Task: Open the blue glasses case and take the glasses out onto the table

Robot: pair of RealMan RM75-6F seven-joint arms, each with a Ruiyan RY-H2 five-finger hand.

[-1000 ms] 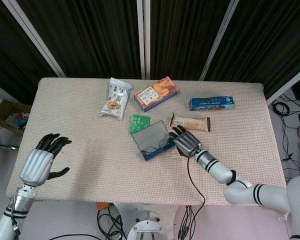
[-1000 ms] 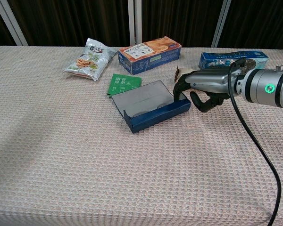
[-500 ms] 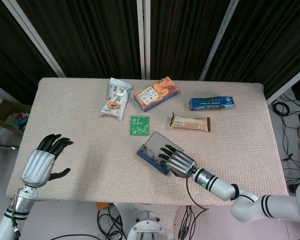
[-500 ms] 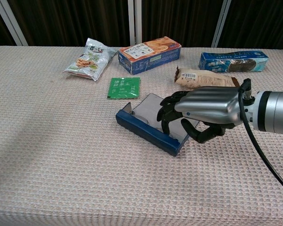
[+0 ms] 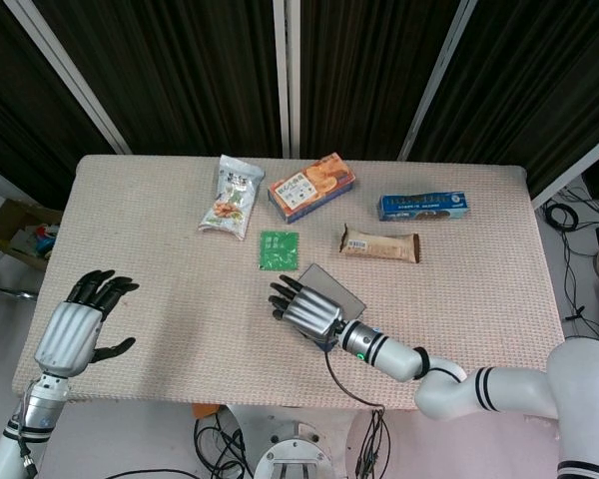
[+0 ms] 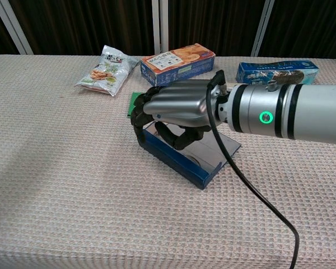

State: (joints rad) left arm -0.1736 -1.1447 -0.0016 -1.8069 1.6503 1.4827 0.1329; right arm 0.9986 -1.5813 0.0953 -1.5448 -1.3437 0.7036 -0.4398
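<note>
The blue glasses case (image 6: 182, 161) lies open near the table's middle, its grey-lined lid (image 5: 333, 288) tipped back to the right. My right hand (image 6: 173, 111) hovers over the case's left end. Its fingers (image 6: 139, 115) curl down past that end and the thumb reaches into the tray. The hand covers part of the tray; a rim of the glasses shows in the rest, but I cannot tell whether anything is pinched. In the head view the right hand (image 5: 301, 310) covers most of the case. My left hand (image 5: 77, 330) floats at the table's front left edge, fingers apart, holding nothing.
A green packet (image 5: 278, 248) lies just behind the case. Further back are a snack bag (image 5: 232, 196), an orange biscuit box (image 5: 311, 186), a blue box (image 5: 423, 206) and a wrapped bar (image 5: 379, 243). The hand's black cable (image 6: 252, 190) trails toward the front edge.
The right hand dragged the case toward the front and turned it, then slid left along it to its left end. The left hand barely moved.
</note>
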